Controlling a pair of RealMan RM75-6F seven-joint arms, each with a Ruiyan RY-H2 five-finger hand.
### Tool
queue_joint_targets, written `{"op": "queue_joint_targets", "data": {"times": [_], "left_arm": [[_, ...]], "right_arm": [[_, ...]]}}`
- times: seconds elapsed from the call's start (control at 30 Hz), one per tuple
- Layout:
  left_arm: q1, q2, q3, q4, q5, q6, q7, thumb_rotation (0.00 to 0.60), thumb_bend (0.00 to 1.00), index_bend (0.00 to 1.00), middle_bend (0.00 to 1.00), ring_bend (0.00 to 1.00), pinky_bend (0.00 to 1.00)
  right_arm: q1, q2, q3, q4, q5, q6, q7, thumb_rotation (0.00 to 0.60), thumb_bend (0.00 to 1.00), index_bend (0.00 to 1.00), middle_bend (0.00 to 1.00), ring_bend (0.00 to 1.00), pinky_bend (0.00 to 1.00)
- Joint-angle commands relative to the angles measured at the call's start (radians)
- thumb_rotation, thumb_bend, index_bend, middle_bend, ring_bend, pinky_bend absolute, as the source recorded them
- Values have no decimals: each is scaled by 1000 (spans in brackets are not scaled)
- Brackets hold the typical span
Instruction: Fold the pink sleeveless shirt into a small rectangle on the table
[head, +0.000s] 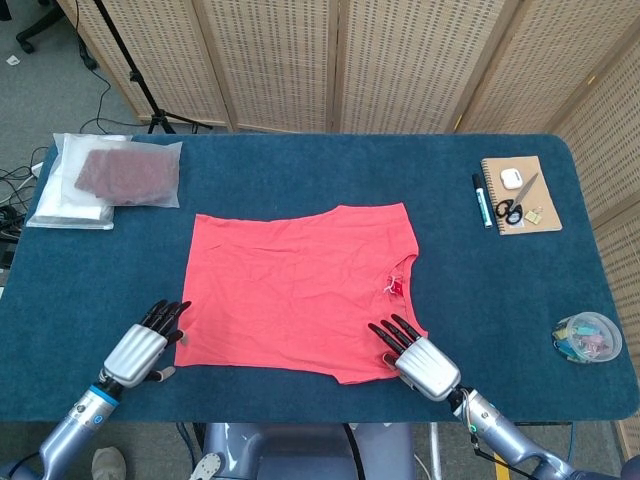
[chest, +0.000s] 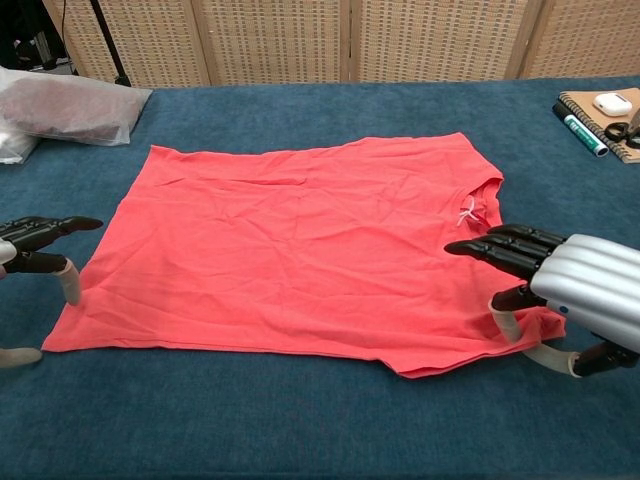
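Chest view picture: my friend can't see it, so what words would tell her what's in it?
A pink sleeveless shirt lies spread flat on a blue table. The robot's left hand is at the shirt's left edge and its right hand at the right edge, fingers spread. A notebook sits far right.
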Motion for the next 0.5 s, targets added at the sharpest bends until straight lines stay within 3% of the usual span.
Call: {"op": "queue_joint_targets", "data": {"times": [0.03,0.3,0.5], "left_arm": [[-5,-3,-3,0,-7,-5,4,600,167,470,0,0,0],[-18,-2,0,-11,-21,-26,26,600,185,473,0,0,0],[-26,-14,5,-19,-27,-40,36,600,284,483,0,0,0]], "right_arm": [[0,1,0,-1,1,1,0,600,440,563,4,0,0],[2,2,-1,-3,2,1,-2,600,440,563,4,0,0],[2,2,-2,-5,3,2,-3,600,440,563,3,0,0]]}}
